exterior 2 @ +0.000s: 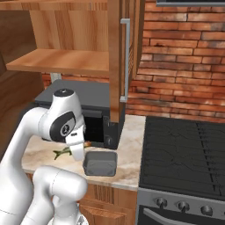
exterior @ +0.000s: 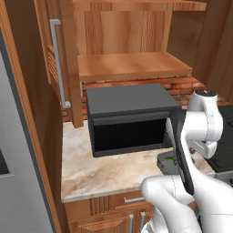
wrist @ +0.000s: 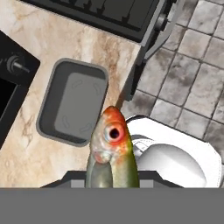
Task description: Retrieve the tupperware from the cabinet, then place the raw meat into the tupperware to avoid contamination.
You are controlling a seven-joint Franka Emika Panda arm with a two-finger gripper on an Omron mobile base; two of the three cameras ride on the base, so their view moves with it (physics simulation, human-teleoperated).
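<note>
Gripper (wrist: 111,175) clamped on the fish (wrist: 111,148), held head-forward along the fingers, above the counter (exterior: 100,170) just short of the tub (wrist: 72,103). Gripped around the body so the head and tail stick out free, handy for dropping lengthwise into the tub. Carried low, at about the height of the tub's rim. Tub sits open-mouthed on the counter just in front of the microwave (exterior: 129,118), beside the stove (exterior 2: 184,154), out of the cabinet (exterior 2: 116,57) and ready to receive. Cabinet doors hanging open above the microwave, shelf bare. Count: one fish, one tub, one microwave, two open doors. Not yet over the tub, by the look of the hand view.
</note>
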